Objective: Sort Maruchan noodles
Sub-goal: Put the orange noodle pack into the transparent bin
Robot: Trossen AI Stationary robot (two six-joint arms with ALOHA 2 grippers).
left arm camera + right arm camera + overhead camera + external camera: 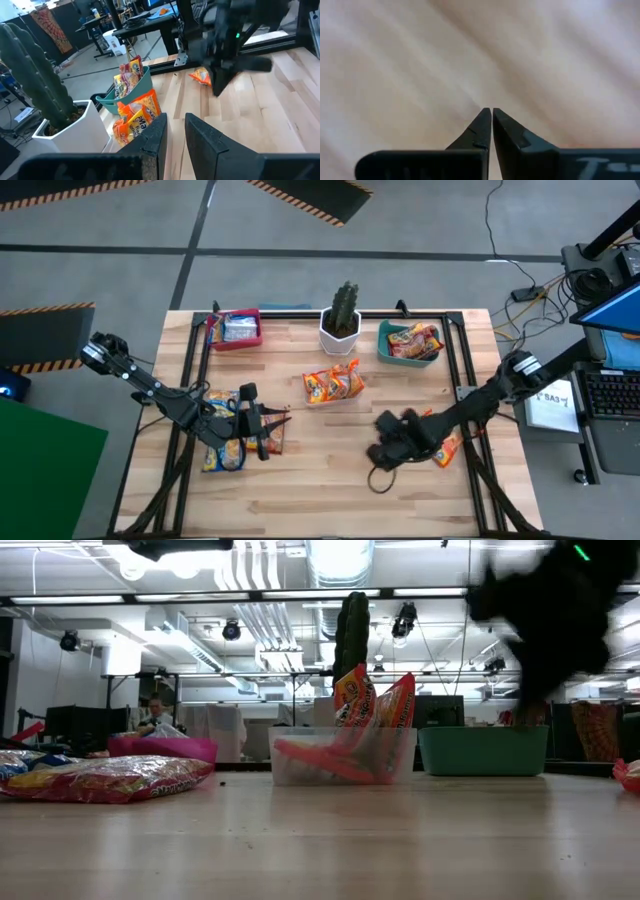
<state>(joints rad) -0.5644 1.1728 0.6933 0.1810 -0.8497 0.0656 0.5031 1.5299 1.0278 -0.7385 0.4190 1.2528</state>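
Right gripper [385, 452] low over bare wood near the front of the table, fingers pressed together, nothing pinched. Closest loose orange packet [449, 448] just right of it toward the right edge, beside the forearm, long axis slanting across the boards. Probably a rightward reach, fingers spread first. Left gripper [262, 430] hanging over the left-hand pile of yellow-and-blue packets [222, 450], fingers a narrow gap apart and empty. More packets [333, 384] mid-table by the cactus pot [340, 326]; others already in the teal bin [384, 346] and red bin [250, 340].
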